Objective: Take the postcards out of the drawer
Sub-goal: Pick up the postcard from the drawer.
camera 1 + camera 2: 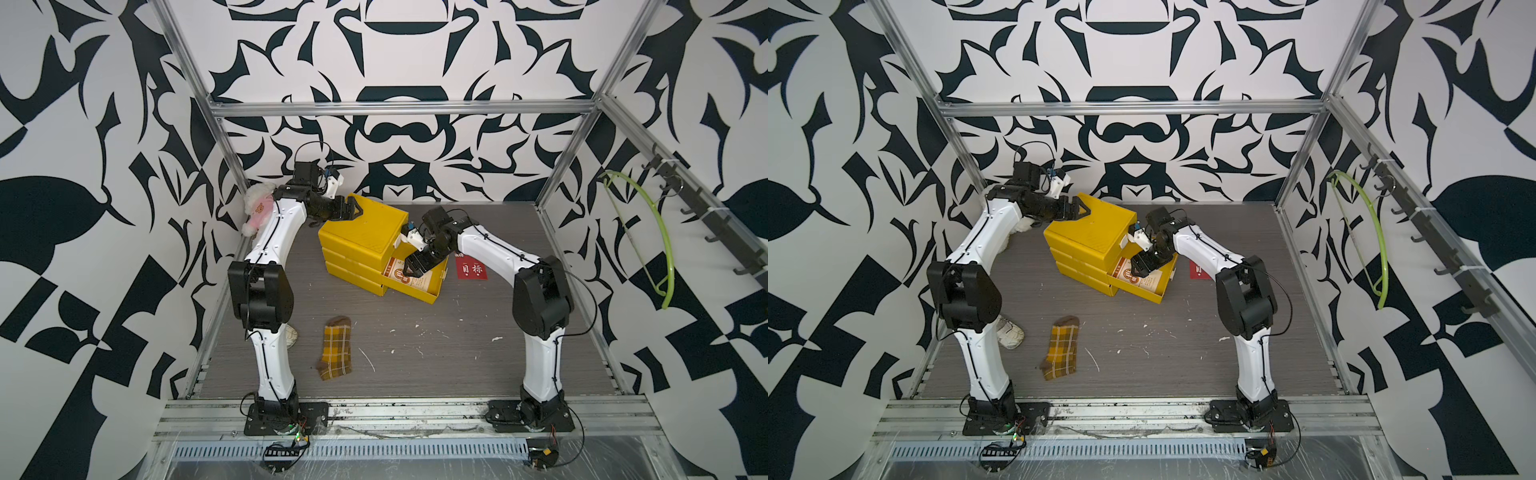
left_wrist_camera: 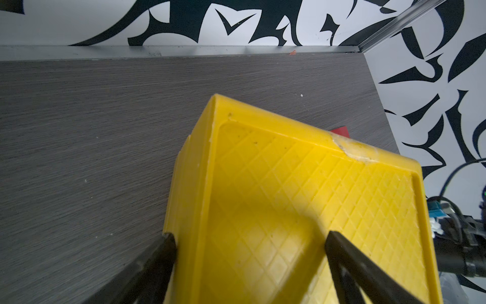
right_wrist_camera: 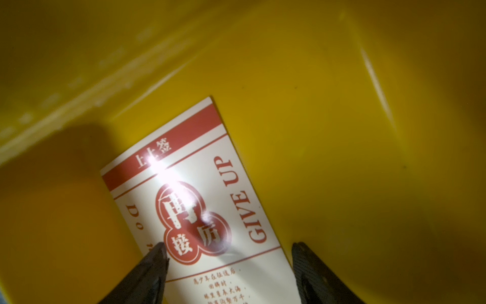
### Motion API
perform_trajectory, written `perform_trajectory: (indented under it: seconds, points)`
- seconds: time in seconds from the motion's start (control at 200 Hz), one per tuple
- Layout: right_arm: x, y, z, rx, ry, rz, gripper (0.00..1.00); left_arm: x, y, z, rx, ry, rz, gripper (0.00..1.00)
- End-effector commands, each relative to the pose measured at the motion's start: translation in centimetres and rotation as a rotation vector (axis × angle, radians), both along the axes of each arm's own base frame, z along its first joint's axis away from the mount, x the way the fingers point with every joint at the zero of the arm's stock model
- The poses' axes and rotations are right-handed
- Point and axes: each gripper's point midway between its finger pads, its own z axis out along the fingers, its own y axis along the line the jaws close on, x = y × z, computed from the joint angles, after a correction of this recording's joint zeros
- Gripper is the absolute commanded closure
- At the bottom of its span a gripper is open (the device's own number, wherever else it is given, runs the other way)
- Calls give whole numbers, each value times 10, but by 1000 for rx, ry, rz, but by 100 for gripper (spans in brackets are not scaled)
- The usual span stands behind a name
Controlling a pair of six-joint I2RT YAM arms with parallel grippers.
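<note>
- Right gripper [image 3: 228, 250]: your jaws stand spread wide and have hold of nothing. It reaches down into the pulled-out drawer [image 1: 437, 286], as both top views show [image 1: 1136, 270].
- Cream postcard [image 3: 210, 184]: it lies flat on the drawer floor, directly under the right gripper. It has a red band, a round red emblem and the words "GIVE UP". In the right wrist view one fingertip [image 3: 157, 254] sits over the card near one long edge. The other fingertip sits just past the opposite long edge, so your jaws straddle the card's width. I cannot tell whether the tips touch it. In a top view the card [image 1: 415, 286] shows partly from beneath the gripper.
- Red postcard [image 1: 471, 270]: it has white characters and lies flat on the table [image 1: 457, 353], outside the drawer, just beside it on your right-arm side.
- Drawer: it is the middle one of the yellow cabinet [image 1: 361, 232] and is drawn out toward the right arm.
- Left gripper [image 2: 249, 239]: your jaws are wide apart at the cabinet's rear top corner. One finger lies against the side wall, the other over the patterned top. Nothing is clamped.
- Plaid sock [image 1: 336, 347]: it lies on the table, well apart from the drawer, toward the arm bases.
</note>
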Motion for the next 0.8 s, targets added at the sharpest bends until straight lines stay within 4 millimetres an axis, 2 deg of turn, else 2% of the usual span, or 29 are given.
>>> perform_trajectory:
  seconds: [0.0,0.26,0.55,0.67,0.795]
  points:
    - [16,-1,23,-19,-117,-5,20,-12,-6,-38,30,120,-23,7]
    - [20,-2,8,-54,-93,-1,13,-12,-5,-38,30,122,-23,7]
    - [-25,12,-13,24,136,95,16,-12,-5,-37,33,118,-21,7]
    - [-41,22,-8,95,197,124,16,-12,-5,-37,33,118,-22,7]
    - [-47,29,-2,137,228,141,16,-11,-5,-36,31,118,-20,7]
